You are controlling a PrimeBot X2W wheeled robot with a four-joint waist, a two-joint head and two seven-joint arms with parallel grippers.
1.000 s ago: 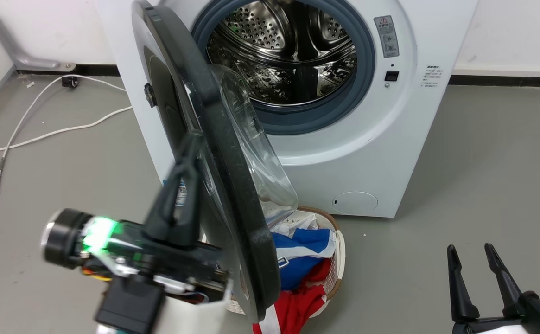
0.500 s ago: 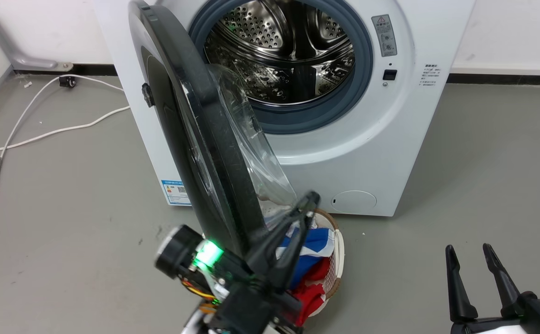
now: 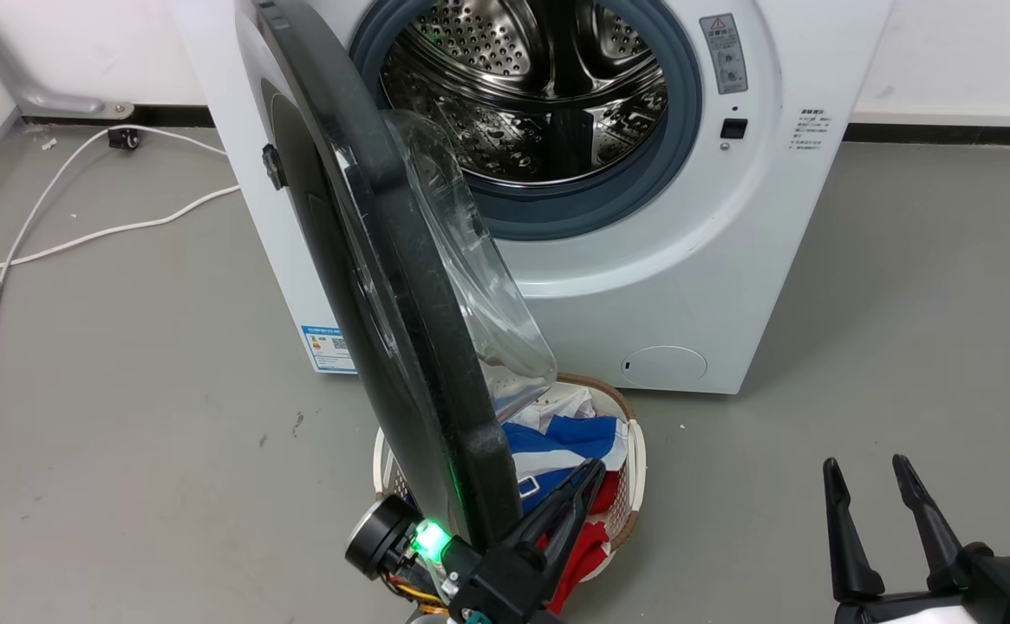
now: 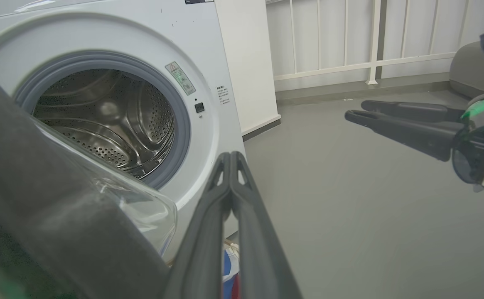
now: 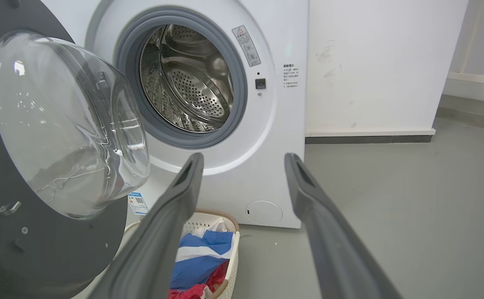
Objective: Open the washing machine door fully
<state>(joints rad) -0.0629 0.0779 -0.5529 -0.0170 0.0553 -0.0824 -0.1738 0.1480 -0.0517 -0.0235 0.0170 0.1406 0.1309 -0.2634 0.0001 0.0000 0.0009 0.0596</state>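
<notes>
Right of washing machine door (image 3: 392,286) rim: left pincer (image 3: 593,472), pinched closed.

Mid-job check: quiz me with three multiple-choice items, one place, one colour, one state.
1. Where is the laundry basket?
A) inside the drum
B) on the floor below the washing machine door
C) atop the machine

2. What colours are the clothes in it?
A) green and yellow
B) all black
C) blue, white and red

3. How is the left gripper?
A) shut, empty
B) wide open
C) gripping a cable

Answers:
1 B: the head view shows it there.
2 C: those colours show in the basket.
3 A: the left wrist view shows its fingers pressed together.
</notes>
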